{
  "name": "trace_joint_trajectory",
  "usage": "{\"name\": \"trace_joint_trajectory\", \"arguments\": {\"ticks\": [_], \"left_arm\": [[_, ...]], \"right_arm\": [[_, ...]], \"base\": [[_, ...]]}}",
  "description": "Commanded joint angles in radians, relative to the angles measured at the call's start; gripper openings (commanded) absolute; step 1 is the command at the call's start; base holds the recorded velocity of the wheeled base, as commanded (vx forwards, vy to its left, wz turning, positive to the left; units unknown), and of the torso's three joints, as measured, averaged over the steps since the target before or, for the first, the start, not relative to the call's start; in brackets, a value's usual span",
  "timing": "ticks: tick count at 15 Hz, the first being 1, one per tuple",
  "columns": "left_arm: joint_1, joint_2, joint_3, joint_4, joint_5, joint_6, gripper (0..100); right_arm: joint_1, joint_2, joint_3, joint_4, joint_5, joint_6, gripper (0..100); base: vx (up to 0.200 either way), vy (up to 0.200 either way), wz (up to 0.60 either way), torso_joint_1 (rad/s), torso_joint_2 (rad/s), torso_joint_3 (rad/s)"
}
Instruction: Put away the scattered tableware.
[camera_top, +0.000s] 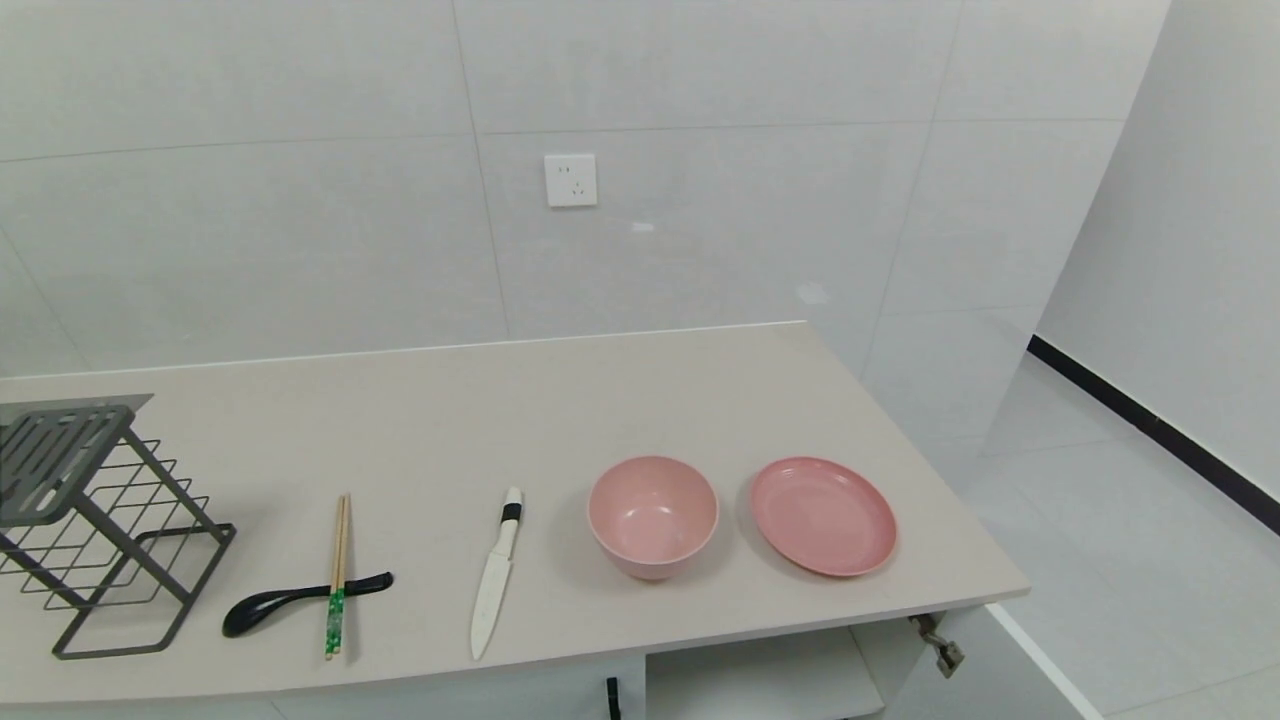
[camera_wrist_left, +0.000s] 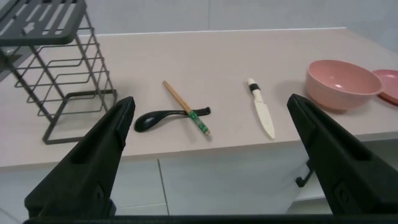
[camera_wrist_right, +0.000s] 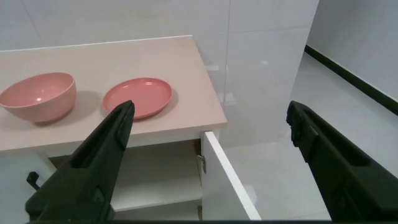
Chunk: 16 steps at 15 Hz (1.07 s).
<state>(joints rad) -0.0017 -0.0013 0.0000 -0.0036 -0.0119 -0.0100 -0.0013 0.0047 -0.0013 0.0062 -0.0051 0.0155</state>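
Observation:
Along the counter's front edge lie a black spoon (camera_top: 300, 601) (camera_wrist_left: 168, 117), a pair of chopsticks (camera_top: 337, 573) (camera_wrist_left: 185, 106) crossing its handle, a white knife (camera_top: 497, 572) (camera_wrist_left: 260, 107), a pink bowl (camera_top: 652, 515) (camera_wrist_left: 341, 83) (camera_wrist_right: 38, 96) and a pink plate (camera_top: 823, 514) (camera_wrist_right: 137, 97). A dark wire rack (camera_top: 85, 515) (camera_wrist_left: 57, 65) stands at the left end. My left gripper (camera_wrist_left: 208, 158) is open, held before the counter's front, facing the spoon and knife. My right gripper (camera_wrist_right: 208, 158) is open too, in front of the counter's right end, near the plate.
The beige counter (camera_top: 500, 410) backs onto a tiled wall with a socket (camera_top: 570, 180). Below its right end a white cabinet door (camera_wrist_right: 227, 180) stands ajar. Right of the counter lies open tiled floor (camera_top: 1120, 560).

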Motion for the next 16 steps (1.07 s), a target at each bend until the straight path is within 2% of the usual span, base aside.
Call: {"name": "trace_joint_trajectory", "arguments": {"ticks": [1, 3, 6, 8, 10, 16], "left_arm": [[0.000, 0.001, 0.000, 0.001, 0.000, -0.001, 100], [0.000, 0.001, 0.000, 0.002, -0.002, 0.001, 100], [0.000, 0.001, 0.000, 0.002, -0.002, 0.001, 100], [0.000, 0.001, 0.000, 0.002, -0.002, 0.001, 100], [0.000, 0.001, 0.000, 0.002, -0.006, 0.021, 100], [0.000, 0.001, 0.000, 0.002, -0.010, 0.022, 100]], "right_arm": [[0.000, 0.001, 0.000, 0.000, 0.001, 0.000, 100], [0.000, 0.001, 0.000, 0.000, 0.001, 0.000, 100], [0.000, 0.001, 0.000, 0.000, 0.001, 0.000, 100], [0.000, 0.001, 0.000, 0.000, 0.001, 0.000, 100], [0.000, 0.000, 0.000, 0.000, 0.001, 0.000, 100], [0.000, 0.000, 0.000, 0.000, 0.002, 0.001, 100]], "base": [[0.000, 0.000, 0.00, 0.000, 0.00, 0.000], [0.000, 0.000, 0.00, 0.000, 0.00, 0.000], [0.000, -0.200, 0.00, -0.002, 0.00, 0.005], [0.000, 0.000, 0.00, 0.000, 0.00, 0.000], [0.000, 0.000, 0.00, 0.000, 0.00, 0.000], [0.000, 0.000, 0.00, 0.000, 0.00, 0.000]]}}
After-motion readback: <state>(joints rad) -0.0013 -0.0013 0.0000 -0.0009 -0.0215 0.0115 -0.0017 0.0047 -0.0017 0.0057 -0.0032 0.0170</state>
